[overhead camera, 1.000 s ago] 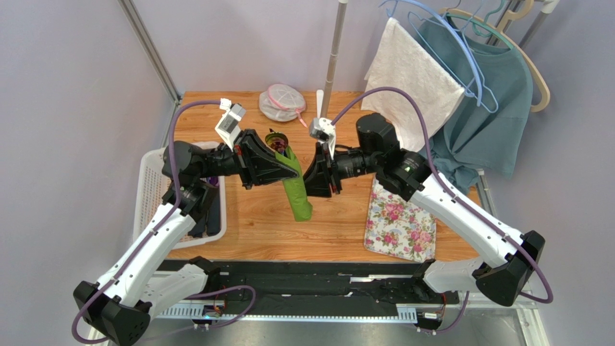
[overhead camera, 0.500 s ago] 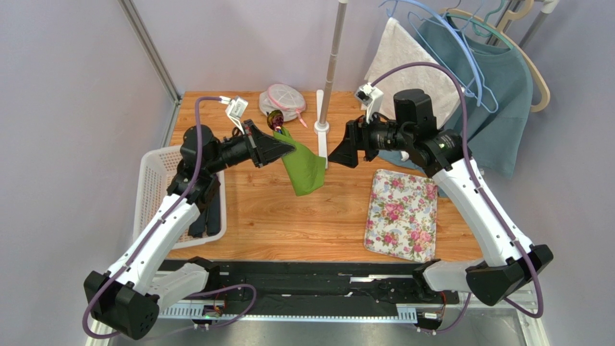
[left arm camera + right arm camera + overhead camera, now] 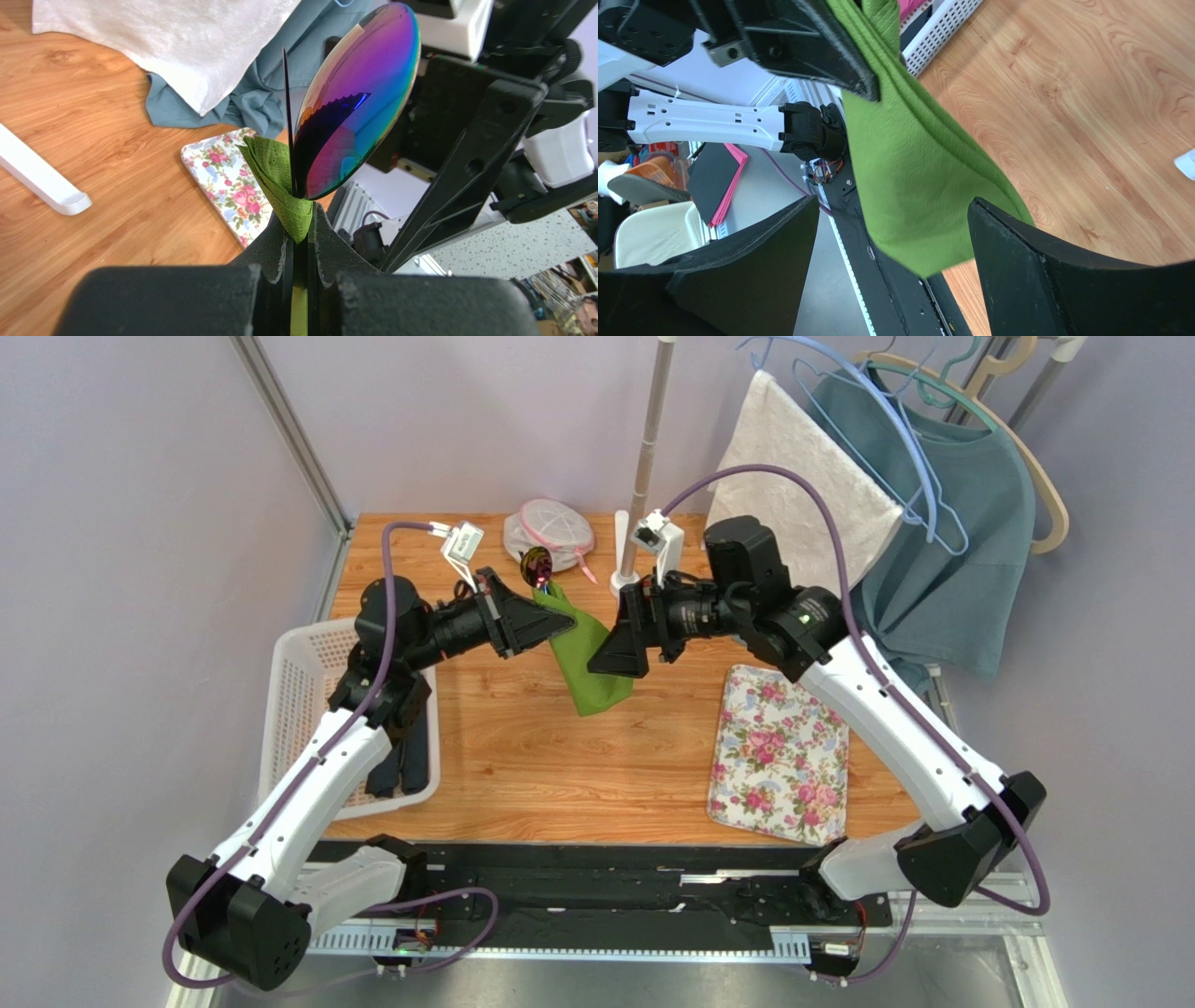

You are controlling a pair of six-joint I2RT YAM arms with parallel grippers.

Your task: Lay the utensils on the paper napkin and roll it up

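Above the far middle of the counter (image 3: 533, 770): left claw (image 3: 558, 625) clamped on paper napkin (image 3: 596, 672), utensils (image 3: 354, 105) inside, lifted. Right claw (image 3: 892, 217) wide, straddling the loose hanging end. Roll looks unfinished; tightening left.

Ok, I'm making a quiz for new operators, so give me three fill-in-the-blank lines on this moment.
The left claw is shut on the ____ napkin. The right claw is ____, with the napkin's hanging end between its jaws. The white basket sits by the ____ arm.
Missing words: green; open; left.
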